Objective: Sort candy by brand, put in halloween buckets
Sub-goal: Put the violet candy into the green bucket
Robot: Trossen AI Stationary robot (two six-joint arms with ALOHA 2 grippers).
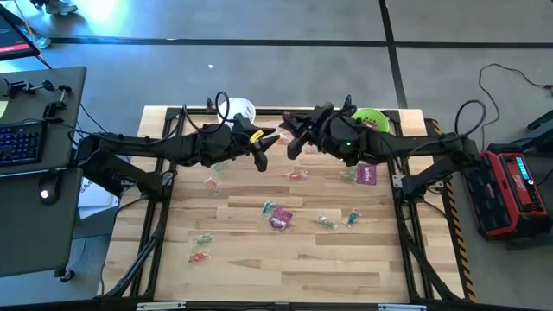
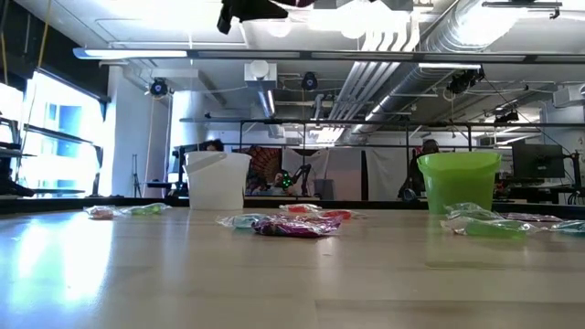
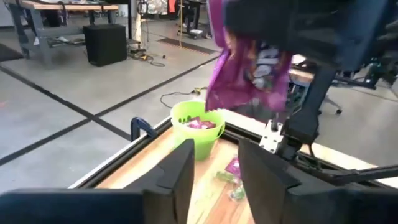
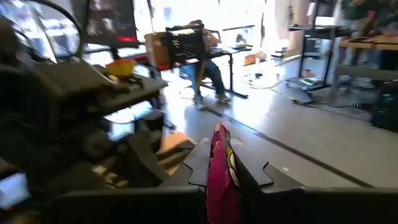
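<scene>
Both grippers hover high over the table's far middle, tips facing each other. My right gripper [image 1: 291,138] [image 4: 225,167] is shut on a magenta-purple candy packet [image 3: 249,68]. My left gripper [image 1: 262,147] [image 3: 214,163] is open, just left of that packet and touching nothing. The lime green bucket [image 1: 370,118] [image 3: 196,127] stands at the far right and holds magenta packets. The white bucket [image 1: 242,110] [image 2: 218,178] stands at the far edge behind the left gripper. More candy lies flat on the table: magenta packets [image 1: 281,220] [image 1: 365,174] and small clear-wrapped pieces [image 1: 200,255] [image 1: 328,222]. My right gripper pinches the magenta packet between its two fingers [image 4: 199,163], which reach in roughly level from the table's right. The packet stands edge-on between them [image 4: 219,146]. Seen from the left wrist, it is lifted clear of the table and most of it hangs crumpled below the fingers [image 3: 239,87].
Candy is scattered over the table's middle and near left [image 1: 212,183] [image 1: 296,174] [image 1: 352,216]. The arms' bases and black frame rails run along the left and right edges. A red case [image 1: 510,186] sits on the floor to the right, a desk with a keyboard [image 1: 22,142] to the left.
</scene>
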